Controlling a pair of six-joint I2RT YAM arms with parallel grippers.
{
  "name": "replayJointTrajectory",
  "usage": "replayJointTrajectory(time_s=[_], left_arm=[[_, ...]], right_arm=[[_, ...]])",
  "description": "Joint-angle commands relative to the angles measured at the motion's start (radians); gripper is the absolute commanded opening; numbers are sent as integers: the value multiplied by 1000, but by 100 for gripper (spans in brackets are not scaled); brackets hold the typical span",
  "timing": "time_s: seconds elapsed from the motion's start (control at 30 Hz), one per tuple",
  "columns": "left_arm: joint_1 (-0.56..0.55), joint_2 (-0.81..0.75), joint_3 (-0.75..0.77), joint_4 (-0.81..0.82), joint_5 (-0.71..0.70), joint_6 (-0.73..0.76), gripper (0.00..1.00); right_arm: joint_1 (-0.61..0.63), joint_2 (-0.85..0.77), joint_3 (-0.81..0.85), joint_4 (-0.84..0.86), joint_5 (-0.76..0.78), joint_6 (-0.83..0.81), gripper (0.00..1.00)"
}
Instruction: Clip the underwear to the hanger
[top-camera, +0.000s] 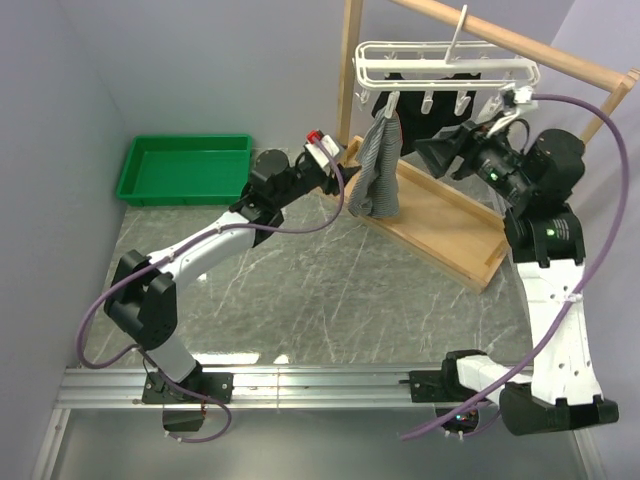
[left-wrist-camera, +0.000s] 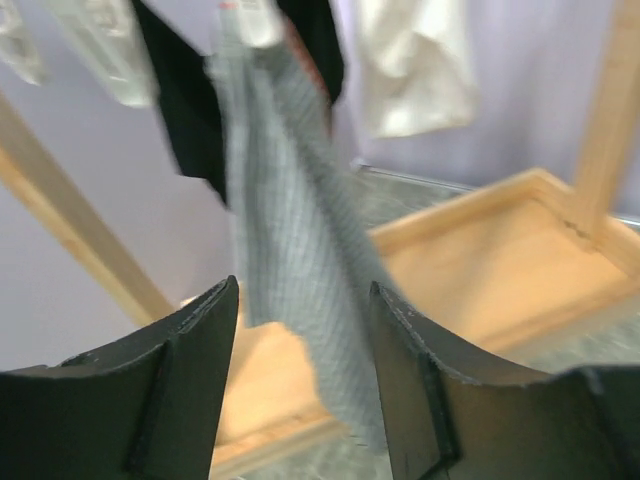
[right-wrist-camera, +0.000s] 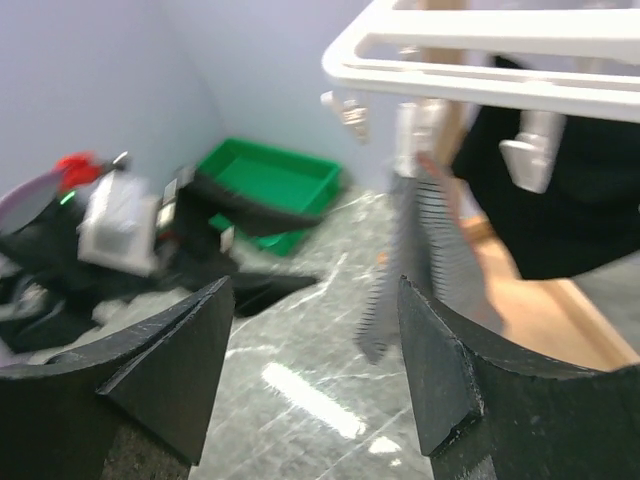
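**Pinstriped underwear hangs from one hanger clip; both claws open and empty**

The left claw (top-camera: 345, 175) has its jaws spread with nothing pinched between them. In its wrist view the two black fingers (left-wrist-camera: 190, 380) frame the underwear (left-wrist-camera: 290, 200), which hangs just ahead of the claw as a narrow, bunched drape. The top of the cloth is caught in a white clip (left-wrist-camera: 255, 15) above the claw. Its lower end dangles over the wooden rack's base tray (left-wrist-camera: 500, 270). The view is too blurred to tell whether the cloth brushes a finger. Beyond the underwear hang a black garment (left-wrist-camera: 185, 100) and a small white cloth (left-wrist-camera: 415, 60).

The right claw (top-camera: 425, 150) is also parted and holds nothing. The white hanger (right-wrist-camera: 480, 60) is above and ahead of it. The underwear is ahead of its right finger, apart from it. Farther ahead, a green tray (right-wrist-camera: 270, 180) sits on the marble table (right-wrist-camera: 300, 400).

From above, the underwear hangs between the two claws.
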Motion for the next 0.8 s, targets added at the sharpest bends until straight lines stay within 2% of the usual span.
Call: replayJointTrajectory(time_s=[0.0, 0.2, 0.33, 0.53, 0.57, 0.77], left_arm=[[-58, -85, -52, -6, 79, -41, 61], [-111, -53, -19, 1, 108, -86, 62], [-161, 20, 34, 29, -9, -105, 56], [-213, 131, 64, 17, -150, -168, 56], [-220, 147, 64, 35, -181, -206, 56], [-227, 312, 213, 13, -393, -274, 63]], right_arm=[[-61, -27, -12, -16, 27, 45, 73], [-233, -30, -5, -50, -2, 88, 71], [-284, -49, -34, -76, -10, 58, 69], [-290, -141, -189, -142, -12, -55, 57], [-290, -155, -214, -145, -10, -59, 52], [-287, -273, -439, -85, -1, -47, 37]])
